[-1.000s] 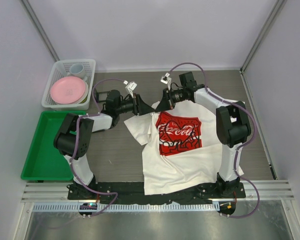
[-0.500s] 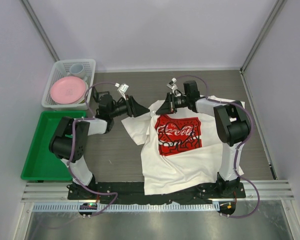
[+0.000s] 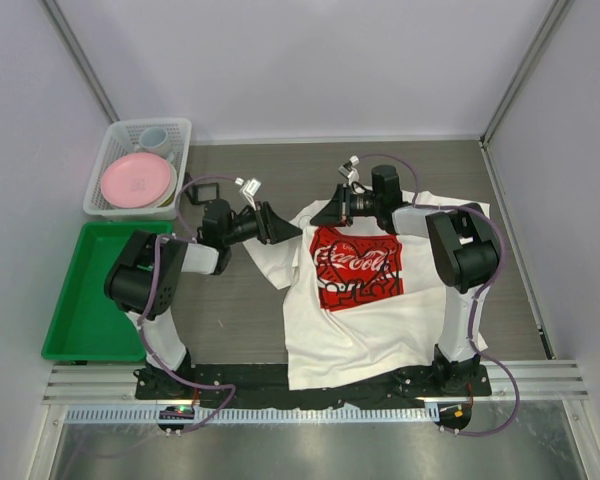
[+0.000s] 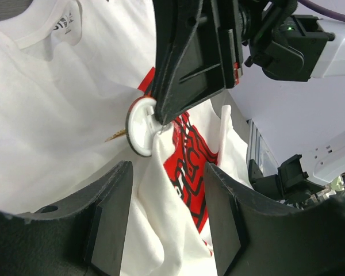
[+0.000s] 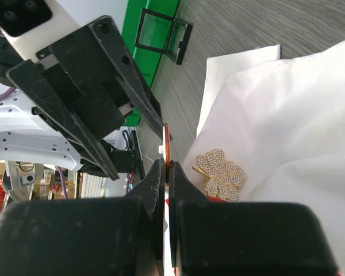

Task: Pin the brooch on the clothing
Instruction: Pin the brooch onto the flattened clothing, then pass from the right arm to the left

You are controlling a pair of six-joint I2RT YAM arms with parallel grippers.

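Partway, I'd say. Gold leaf brooch (image 5: 221, 174) sits on the white T-shirt (image 3: 380, 310) near the shoulder, beside the red print. R hand (image 5: 167, 167) is pinched tight on a thin round white disc (image 4: 141, 125) w/ fabric bunched against it. Prob. a pin badge seen from the back; can't tell if it's fastened. L hand (image 4: 167, 172) hangs just beside the disc, jaws apart, nothing in it. Left to do, I reckon: secure the pin, let go, flatten the shirt. Shirt lies spread on a dark wood-grain tabletop (image 3: 240, 300) btwn the arms. Green tray (image 3: 80, 300) & white basket (image 3: 95, 195) w/ pink plate (image 3: 135, 180) and cup (image 3: 155, 138) over at the left; pale walls all round.
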